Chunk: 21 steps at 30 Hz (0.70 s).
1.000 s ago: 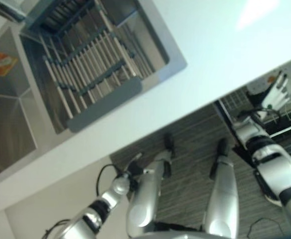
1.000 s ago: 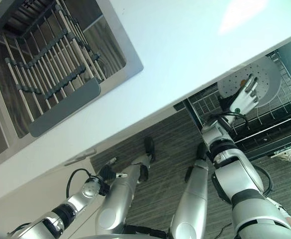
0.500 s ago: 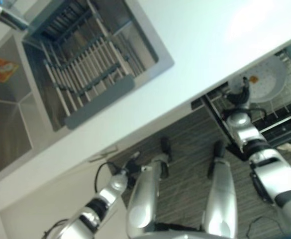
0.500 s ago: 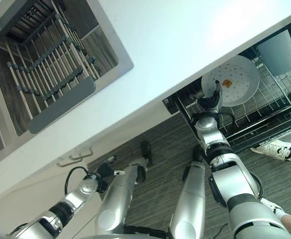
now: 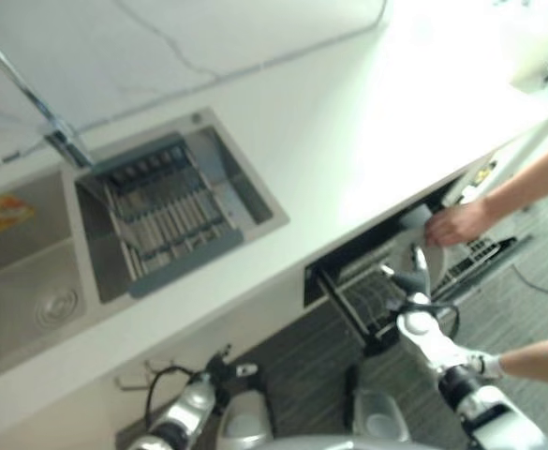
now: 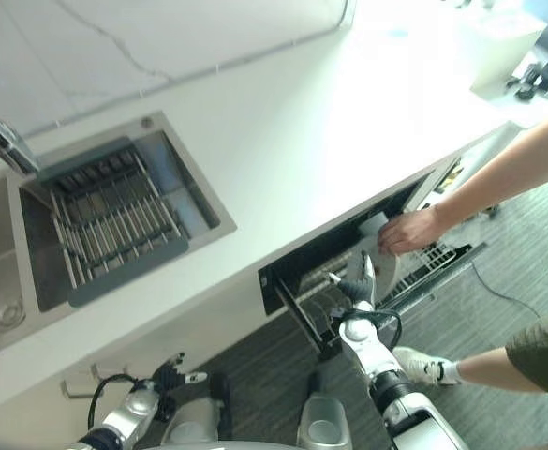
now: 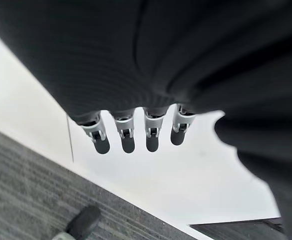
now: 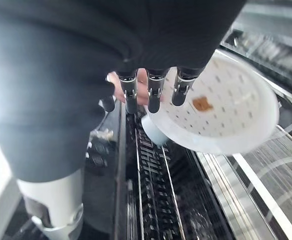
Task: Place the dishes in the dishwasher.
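Note:
A white plate (image 8: 225, 117) with small dots and an orange spot is held tilted by a person over the pulled-out dishwasher rack (image 8: 150, 170). My right hand (image 8: 155, 90) hovers just short of the plate with straight fingers, holding nothing; it also shows in front of the rack (image 6: 358, 286). The person's hand (image 6: 407, 231) reaches into the dishwasher (image 5: 367, 295) from the right, close behind my fingers. My left hand (image 5: 219, 361) hangs low by the white cabinet front (image 7: 150, 175), fingers relaxed and empty.
The white counter (image 5: 348, 122) overhangs the open dishwasher. A sink (image 5: 30, 281) with a grey dish drainer (image 5: 166, 225) and a faucet (image 5: 30, 98) lies to the left. The person's arm (image 6: 508, 173), leg (image 6: 545, 347) and shoe (image 6: 423, 367) stand at the right.
The camera has swung up to take in the counter. My right hand has come off the plate, which a person now holds. The person's arm has reached into the dishwasher.

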Tool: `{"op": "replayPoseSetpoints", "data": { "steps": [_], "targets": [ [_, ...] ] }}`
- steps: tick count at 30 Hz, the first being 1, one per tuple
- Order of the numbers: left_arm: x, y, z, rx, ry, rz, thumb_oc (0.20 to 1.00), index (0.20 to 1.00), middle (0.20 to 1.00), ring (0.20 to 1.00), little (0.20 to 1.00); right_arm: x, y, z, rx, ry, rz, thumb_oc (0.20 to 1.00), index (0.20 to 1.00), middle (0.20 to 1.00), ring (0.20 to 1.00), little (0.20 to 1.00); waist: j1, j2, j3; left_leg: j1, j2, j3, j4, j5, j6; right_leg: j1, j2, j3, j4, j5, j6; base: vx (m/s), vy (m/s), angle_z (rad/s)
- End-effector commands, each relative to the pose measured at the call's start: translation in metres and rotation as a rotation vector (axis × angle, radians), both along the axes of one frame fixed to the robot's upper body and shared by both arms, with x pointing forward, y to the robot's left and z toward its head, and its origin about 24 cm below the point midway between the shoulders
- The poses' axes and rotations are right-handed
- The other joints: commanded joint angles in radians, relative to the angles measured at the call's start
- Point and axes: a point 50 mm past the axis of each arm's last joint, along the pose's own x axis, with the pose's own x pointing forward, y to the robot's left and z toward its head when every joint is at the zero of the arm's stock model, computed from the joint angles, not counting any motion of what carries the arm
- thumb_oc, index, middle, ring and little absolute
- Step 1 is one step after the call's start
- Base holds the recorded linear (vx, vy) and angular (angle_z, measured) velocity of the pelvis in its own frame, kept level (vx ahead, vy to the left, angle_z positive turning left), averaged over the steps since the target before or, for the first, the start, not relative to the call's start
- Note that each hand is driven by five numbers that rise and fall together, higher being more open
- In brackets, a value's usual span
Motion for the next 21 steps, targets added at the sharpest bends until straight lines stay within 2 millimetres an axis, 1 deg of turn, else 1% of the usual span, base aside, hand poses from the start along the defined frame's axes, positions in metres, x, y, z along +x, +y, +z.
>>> {"op": "replayPoseSetpoints", "data": {
  "steps": [1,3,4,5,6,8,10,12,14,17,19,21],
  "targets": [
    [0.024,-0.004,0.009,0.035,-0.054,-0.092,1.000,1.000,1.000,1.000,1.000,0.039,0.003,0.056,-0.056,-0.225,0.090,1.000,1.000,1.000,1.000,1.000,0.021,0.030,0.096,-0.027,0.008,-0.039,0.043,-0.047,0.030,-0.014,-0.040,-0.028,0.086,-0.056,0.001,0.11,-0.024,-0.02],
    [0.014,-0.001,0.003,0.044,-0.002,-0.078,1.000,1.000,1.000,1.000,1.000,0.032,0.006,0.049,-0.046,-0.198,0.139,1.000,1.000,1.000,1.000,1.000,0.019,0.023,0.061,0.002,0.012,-0.035,0.020,-0.043,0.026,0.022,-0.032,-0.033,0.061,-0.059,0.004,0.10,-0.013,0.01],
    [0.005,0.001,-0.001,0.039,0.039,-0.047,1.000,1.000,1.000,1.000,1.000,0.026,0.007,0.042,-0.021,-0.170,0.173,1.000,1.000,1.000,1.000,1.000,0.016,0.018,0.035,0.014,0.015,-0.033,0.008,-0.039,0.025,0.038,-0.026,-0.036,0.045,-0.054,0.006,0.11,-0.005,0.02],
    [0.000,0.003,-0.004,0.033,0.063,-0.026,1.000,1.000,1.000,1.000,1.000,0.021,0.007,0.039,0.002,-0.155,0.193,1.000,1.000,1.000,1.000,1.000,0.013,0.015,0.021,0.024,0.017,-0.030,0.003,-0.040,0.024,0.048,-0.025,-0.037,0.038,-0.054,0.007,0.08,0.004,0.07],
    [-0.003,0.003,-0.005,0.026,0.076,-0.010,1.000,1.000,1.000,1.000,1.000,0.019,0.007,0.037,0.014,-0.152,0.209,1.000,1.000,1.000,1.000,1.000,0.011,0.013,0.014,0.028,0.018,-0.029,0.001,-0.040,0.024,0.053,-0.023,-0.037,0.033,-0.054,0.008,0.06,0.015,0.02],
    [-0.018,0.006,-0.011,-0.025,0.158,0.064,1.000,1.000,1.000,1.000,1.000,0.008,0.012,0.035,0.093,-0.146,0.295,1.000,1.000,1.000,1.000,1.000,-0.005,0.004,-0.006,0.058,0.020,-0.021,-0.015,-0.045,0.024,0.082,-0.019,-0.036,0.015,-0.058,0.012,0.04,0.019,-0.01],
    [-0.025,0.007,-0.014,-0.047,0.186,0.093,1.000,1.000,1.000,1.000,1.000,-0.001,0.015,0.036,0.138,-0.149,0.366,1.000,1.000,1.000,1.000,1.000,-0.022,-0.001,-0.023,0.067,0.024,-0.016,-0.029,-0.043,0.023,0.089,-0.011,-0.032,0.002,-0.054,0.013,0.00,0.014,-0.03],
    [-0.027,0.008,-0.014,-0.051,0.189,0.108,1.000,1.000,1.000,1.000,1.000,-0.008,0.014,0.037,0.147,-0.156,0.394,1.000,1.000,1.000,1.000,1.000,-0.034,-0.003,-0.030,0.077,0.026,-0.009,-0.038,-0.043,0.023,0.096,-0.010,-0.029,-0.007,-0.053,0.016,0.00,0.013,-0.06],
    [-0.026,0.010,-0.013,-0.065,0.186,0.130,1.000,1.000,1.000,1.000,1.000,-0.013,0.009,0.040,0.154,-0.163,0.407,1.000,1.000,1.000,1.000,1.000,-0.047,-0.005,-0.036,0.084,0.026,-0.001,-0.045,-0.043,0.021,0.101,-0.008,-0.024,-0.026,-0.044,0.019,-0.02,0.010,-0.20],
    [-0.023,0.010,-0.012,-0.087,0.186,0.155,1.000,1.000,1.000,1.000,1.000,-0.016,0.006,0.046,0.165,-0.187,0.418,1.000,1.000,1.000,1.000,1.000,-0.057,-0.006,-0.041,0.091,0.023,0.007,-0.054,-0.046,0.020,0.104,-0.006,-0.017,-0.062,-0.024,0.025,-0.05,0.009,-0.11],
    [-0.025,0.008,-0.013,-0.100,0.194,0.177,1.000,1.000,1.000,1.000,1.000,-0.018,0.006,0.053,0.180,-0.219,0.436,1.000,1.000,1.000,1.000,1.000,-0.062,-0.006,-0.044,0.096,0.021,0.016,-0.064,-0.046,0.017,0.107,-0.006,-0.015,-0.092,-0.007,0.030,-0.04,0.013,-0.24],
    [-0.028,0.007,-0.014,-0.099,0.204,0.182,1.000,1.000,1.000,1.000,1.000,-0.018,0.006,0.059,0.183,-0.250,0.452,1.000,1.000,1.000,1.000,1.000,-0.062,-0.007,-0.047,0.096,0.020,0.017,-0.064,-0.048,0.016,0.107,-0.005,-0.015,-0.098,-0.003,0.031,-0.02,0.001,-0.12]
  ]
}}
